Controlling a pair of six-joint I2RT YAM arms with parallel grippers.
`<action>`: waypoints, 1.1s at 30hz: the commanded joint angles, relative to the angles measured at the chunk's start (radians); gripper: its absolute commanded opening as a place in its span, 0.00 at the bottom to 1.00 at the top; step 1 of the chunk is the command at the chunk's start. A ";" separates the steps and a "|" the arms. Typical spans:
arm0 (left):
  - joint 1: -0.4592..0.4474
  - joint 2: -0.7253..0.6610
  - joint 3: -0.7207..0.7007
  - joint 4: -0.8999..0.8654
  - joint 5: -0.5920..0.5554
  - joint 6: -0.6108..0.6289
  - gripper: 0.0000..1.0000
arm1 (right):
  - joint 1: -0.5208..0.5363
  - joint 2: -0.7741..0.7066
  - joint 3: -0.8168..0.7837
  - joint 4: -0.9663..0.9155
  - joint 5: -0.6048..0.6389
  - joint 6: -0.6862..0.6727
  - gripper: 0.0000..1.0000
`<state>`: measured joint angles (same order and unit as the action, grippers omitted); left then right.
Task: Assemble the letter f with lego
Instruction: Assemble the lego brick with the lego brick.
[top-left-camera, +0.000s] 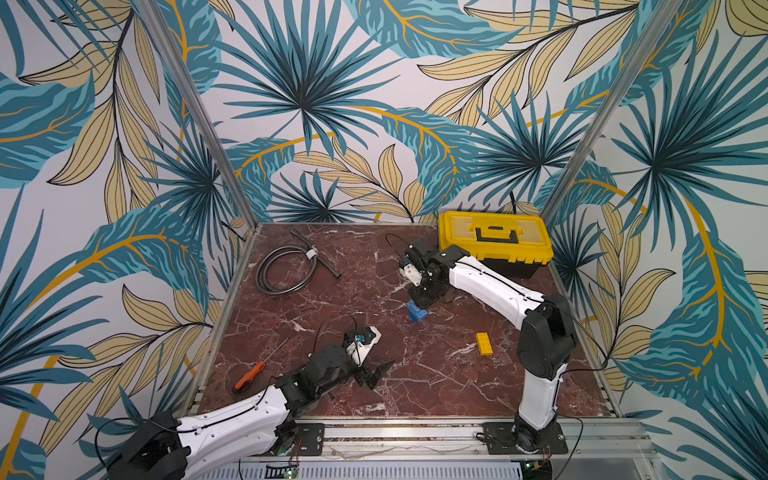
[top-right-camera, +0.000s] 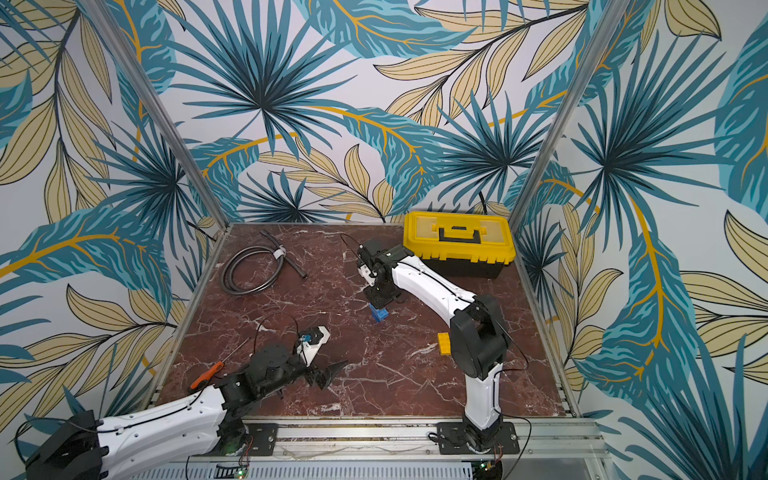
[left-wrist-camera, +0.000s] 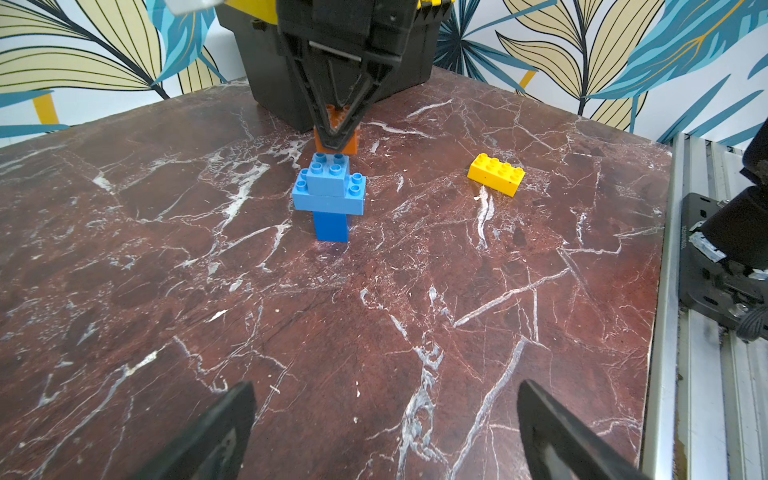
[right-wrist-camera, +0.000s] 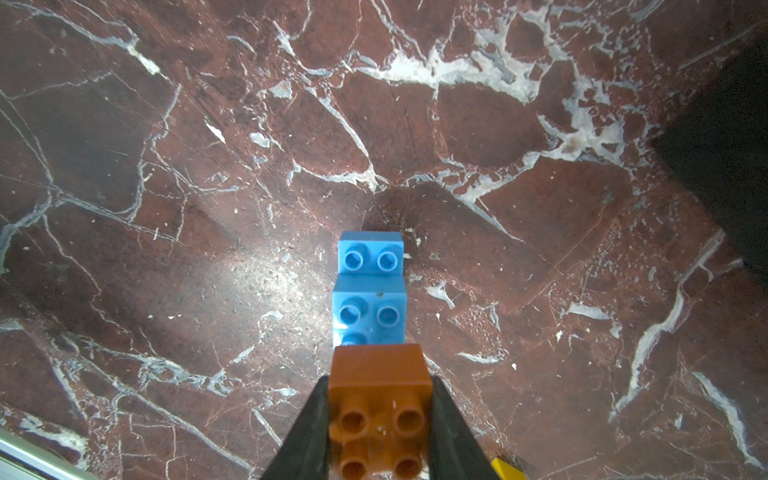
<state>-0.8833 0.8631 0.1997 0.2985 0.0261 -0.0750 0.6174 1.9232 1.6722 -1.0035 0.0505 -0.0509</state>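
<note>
A blue lego stack (left-wrist-camera: 330, 195) stands on the marble table: a dark blue stem, a wider light blue bar across it, and a squarish light blue brick on top. It shows in both top views (top-left-camera: 417, 311) (top-right-camera: 379, 312). My right gripper (right-wrist-camera: 379, 380) is shut on the squarish orange brick (right-wrist-camera: 380, 361), studs up, close above the stack's (right-wrist-camera: 370, 291) top at its far side. The long yellow brick (left-wrist-camera: 496, 173) (top-left-camera: 484, 343) lies loose to the right. Near the table's front, my left gripper (left-wrist-camera: 385, 384) (top-left-camera: 376, 372) is open and holds nothing.
A yellow-and-black toolbox (top-left-camera: 494, 241) stands at the back right, just behind my right arm. A coiled grey hose (top-left-camera: 286, 266) lies at the back left. An orange-handled screwdriver (top-left-camera: 249, 374) lies at the front left beside my left arm. A metal rail (top-left-camera: 399, 432) runs along the front edge.
</note>
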 joint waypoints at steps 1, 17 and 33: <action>-0.003 -0.013 0.005 0.011 0.001 0.007 0.99 | 0.010 0.025 0.025 -0.035 0.018 -0.012 0.31; -0.003 -0.019 -0.008 0.011 -0.004 0.000 0.99 | 0.020 0.063 0.050 -0.033 0.033 -0.009 0.31; -0.003 -0.018 -0.013 0.011 -0.007 0.000 0.99 | 0.026 0.080 0.042 -0.019 0.034 -0.004 0.30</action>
<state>-0.8833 0.8551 0.1989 0.2985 0.0223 -0.0757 0.6361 1.9724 1.7115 -1.0157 0.0746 -0.0536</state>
